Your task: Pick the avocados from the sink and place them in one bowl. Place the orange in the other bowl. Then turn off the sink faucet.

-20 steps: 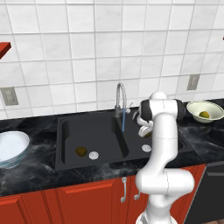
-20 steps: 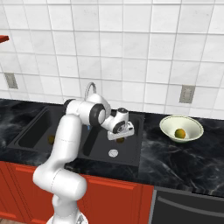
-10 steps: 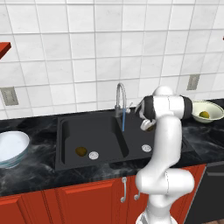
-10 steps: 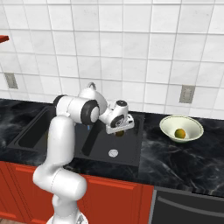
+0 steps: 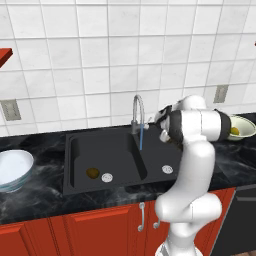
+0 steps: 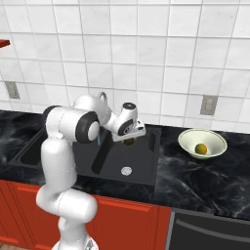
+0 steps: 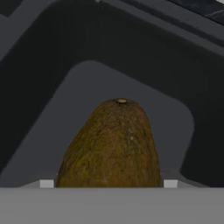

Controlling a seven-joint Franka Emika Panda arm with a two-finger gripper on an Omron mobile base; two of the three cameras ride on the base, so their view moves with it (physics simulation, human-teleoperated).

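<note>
The sink (image 5: 117, 150) runs across the black counter (image 6: 205, 178), water falling from the faucet (image 5: 137, 112) onto the divider between its basins. Your arm is folded over the right basin, and the gripper (image 6: 129, 140) hangs above it, closed on one avocado (image 7: 111, 146). In the hand view the fruit fills the space between the fingers, stem end pointing away, so you are holding it well along its length.

Your job now is the carry. The pale blue bowl (image 5: 12, 167) sits on the counter at the far left of the sink, well apart from the hand. Lift clear of the sink rim first, then swing left, passing in front of or above the faucet's arch rather than through it. Keep the squeeze steady. An avocado is tapered, and I judge it could slip if you loosen mid-swing.

The second avocado (image 5: 92, 173) lies in the left basin just beside the drain (image 5: 106, 177), so note it for the next trip. The orange (image 6: 200, 148) already rests in the cream bowl (image 6: 202, 143) on the right. Release low over the blue bowl.
</note>
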